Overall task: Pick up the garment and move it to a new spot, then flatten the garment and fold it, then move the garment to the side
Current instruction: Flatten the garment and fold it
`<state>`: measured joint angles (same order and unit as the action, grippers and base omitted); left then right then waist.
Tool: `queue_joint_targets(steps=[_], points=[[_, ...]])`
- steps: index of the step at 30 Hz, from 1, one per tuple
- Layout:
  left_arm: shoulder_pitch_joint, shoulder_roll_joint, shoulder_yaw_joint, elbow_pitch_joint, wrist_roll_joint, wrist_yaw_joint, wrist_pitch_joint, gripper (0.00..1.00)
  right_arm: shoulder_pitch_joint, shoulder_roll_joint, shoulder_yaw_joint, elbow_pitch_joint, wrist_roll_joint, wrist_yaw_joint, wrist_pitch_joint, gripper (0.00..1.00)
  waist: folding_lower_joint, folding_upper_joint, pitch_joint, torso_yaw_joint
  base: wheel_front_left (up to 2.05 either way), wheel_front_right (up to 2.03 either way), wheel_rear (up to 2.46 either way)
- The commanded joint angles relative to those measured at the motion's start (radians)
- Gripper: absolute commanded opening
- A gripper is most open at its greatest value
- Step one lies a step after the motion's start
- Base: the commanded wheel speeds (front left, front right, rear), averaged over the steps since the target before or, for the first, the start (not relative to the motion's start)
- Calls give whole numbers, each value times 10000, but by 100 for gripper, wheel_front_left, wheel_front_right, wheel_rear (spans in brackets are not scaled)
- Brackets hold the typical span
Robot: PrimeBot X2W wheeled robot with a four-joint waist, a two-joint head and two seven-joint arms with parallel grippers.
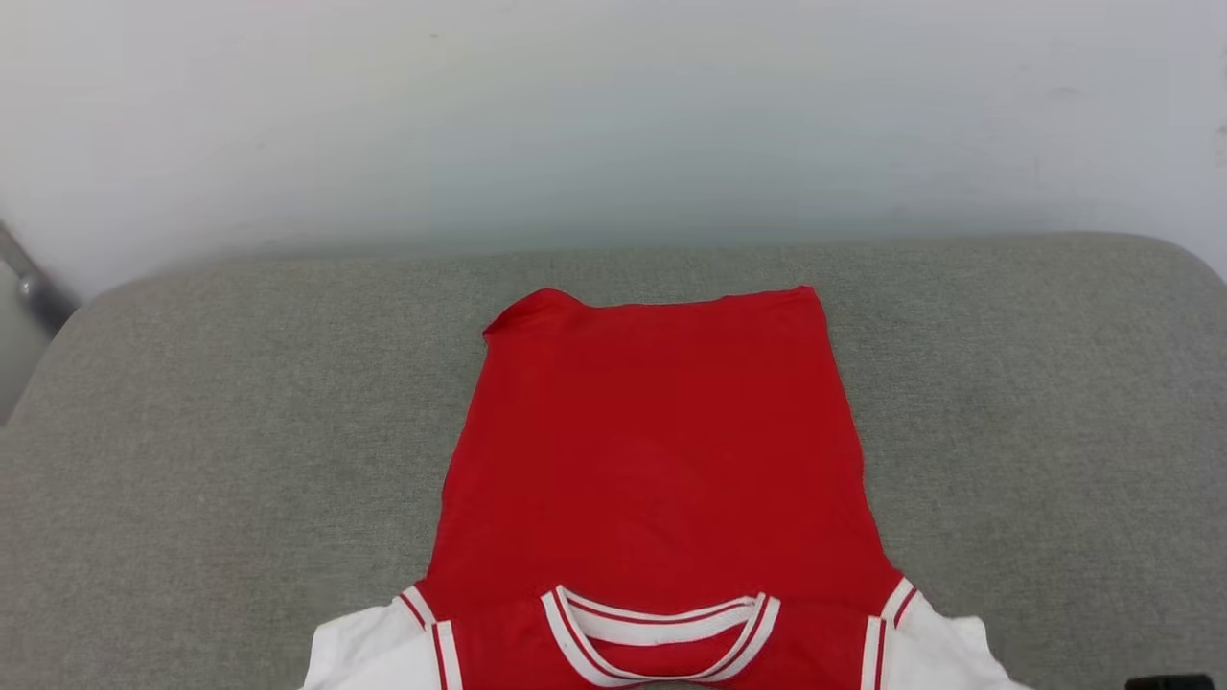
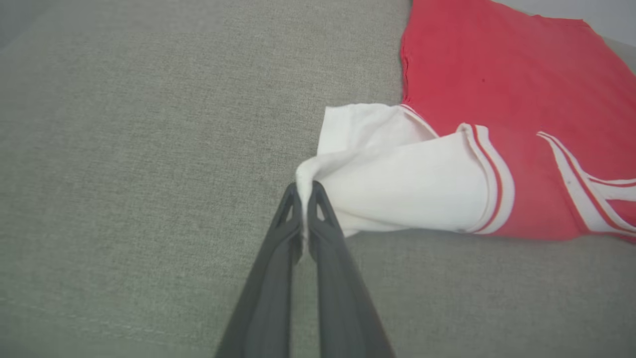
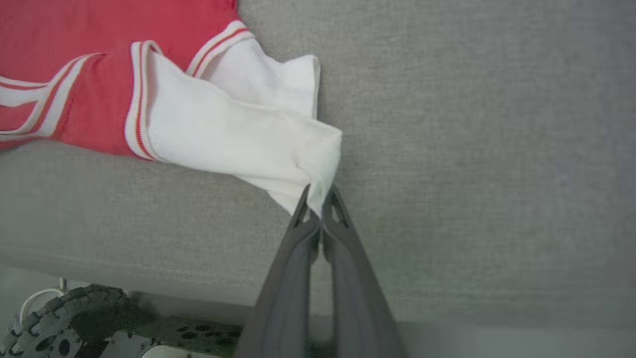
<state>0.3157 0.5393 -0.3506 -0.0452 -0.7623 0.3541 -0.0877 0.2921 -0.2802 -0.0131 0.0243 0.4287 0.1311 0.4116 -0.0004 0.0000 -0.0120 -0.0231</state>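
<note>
The left gripper (image 2: pixel 304 190) is clenched on the outer edge of the garment (image 2: pixel 497 74)'s white sleeve (image 2: pixel 397 184), and the cloth bunches into a peak right at its tips. From there the sleeve runs off to the right of the fingers to a red-striped cuff seam. The red body lies flat farther out on that side, with a small dark mark (image 2: pixel 483 79) on it. On the fingers' other side there is only the grey upholstered cushion (image 2: pixel 124 149).

The right gripper (image 3: pixel 318 195) mirrors this. Its jaws are pinched together on the edge of the other white sleeve (image 3: pixel 223 134), which trails away to the left of its fingers toward the red body (image 3: pixel 74 30). Grey cushion (image 3: pixel 472 149) spreads to the right. Behind and below this gripper, past the cushion's front edge, the right wrist view shows a ridged black wheel (image 3: pixel 59 318) of the robot's base.

The head view gives the overall layout. The shirt (image 1: pixel 652 450) is spread front-up on the cushion (image 1: pixel 192 431) with the striped collar (image 1: pixel 661 623) nearest. The hem is farthest away, and one of its corners is curled over. Behind it are a pale wall (image 1: pixel 613 115) and a slanted metal bar (image 1: pixel 29 278) at the left edge.
</note>
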Motion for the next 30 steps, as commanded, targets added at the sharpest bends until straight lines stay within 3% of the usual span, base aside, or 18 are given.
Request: queue_joint_targets(steps=[1, 2, 3, 4, 5, 10, 14, 16, 21, 30], points=[[125, 17, -71, -63, -7, 54, 53, 0, 316, 129, -44, -119, -215, -7, 137, 0, 4, 0, 4, 18, 0, 0, 0], [181, -27, -114, -84, 1, 69, 43, 0, 426, 248, -108, -174, -251, -9, 226, 4, 4, 0, 16, 25, 0, 0, 0], [212, -51, -152, -69, 27, 80, 29, 0, 525, 308, -170, -193, -346, -9, 331, 28, 4, 0, 27, 30, 0, 0, 0], [211, -84, -190, -37, 58, 82, 2, 0, 576, 350, -181, -205, -427, -7, 438, 76, 4, 0, 40, 36, 0, 0, 0], [166, -146, -219, -20, 75, 50, -42, 0, 556, 471, -233, -243, -373, -7, 508, 100, 4, 0, 60, 47, 0, 0, 0], [-188, -373, -317, 13, 200, 80, -272, 0, -387, 632, -610, -501, -241, -6, 601, 100, 4, 0, 176, 125, 0, 0, 0], [-528, -475, -431, -67, 402, 9, -461, 0, -2010, 762, -1149, -300, -50, -7, 428, 100, 4, 0, 456, 262, 0, 0, 0], [-756, -550, -493, -120, 483, -42, -511, 0, -3010, 842, -1464, 107, 42, -6, 310, 100, 4, 0, 681, 410, 0, 0, 0], [-1607, -793, -790, -225, 748, -239, -591, 0, -5810, 349, -2128, 1972, 299, -6, 484, 100, 4, 0, 1550, 1026, 0, 0, 0], [-3751, -1452, -1250, -144, 1364, -886, -1086, 0, -9989, -663, -1881, 4414, -185, -6, 2946, 100, 4, 0, 3711, 2462, 0, 0, 0]])
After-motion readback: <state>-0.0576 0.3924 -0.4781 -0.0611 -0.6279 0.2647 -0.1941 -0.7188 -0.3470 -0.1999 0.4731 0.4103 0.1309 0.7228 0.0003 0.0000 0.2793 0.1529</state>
